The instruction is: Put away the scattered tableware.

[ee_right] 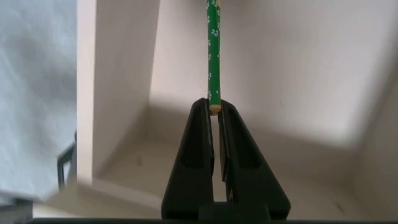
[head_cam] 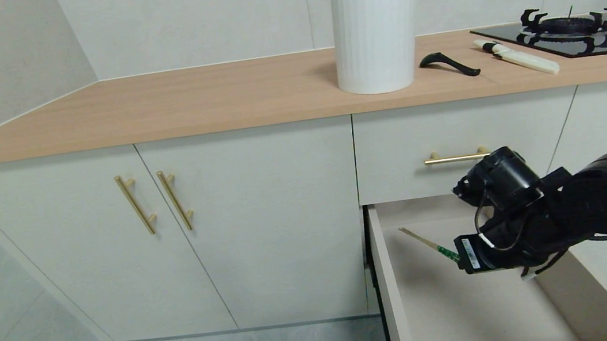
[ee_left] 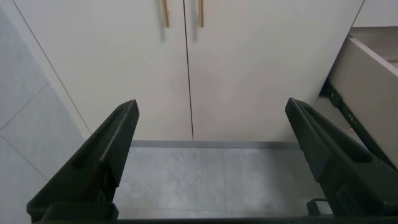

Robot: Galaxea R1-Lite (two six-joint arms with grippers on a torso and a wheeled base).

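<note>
The right gripper (ee_right: 214,111) pinched the green chopstick (ee_right: 213,50) by its end above the open drawer (head_cam: 390,287), apparently for stowing, while the left gripper (ee_left: 210,109) hung spread, empty.

No text, number or sign readable anywhere in my views. Small white label (head_cam: 467,247) on body of my right gripper (ee_right: 214,112), at 4 o'clock in head view: dark print on it, too small to make out. Green chopstick (ee_right: 213,56) pinched in that gripper carries white flower specks, pattern only, not lettering.
</note>
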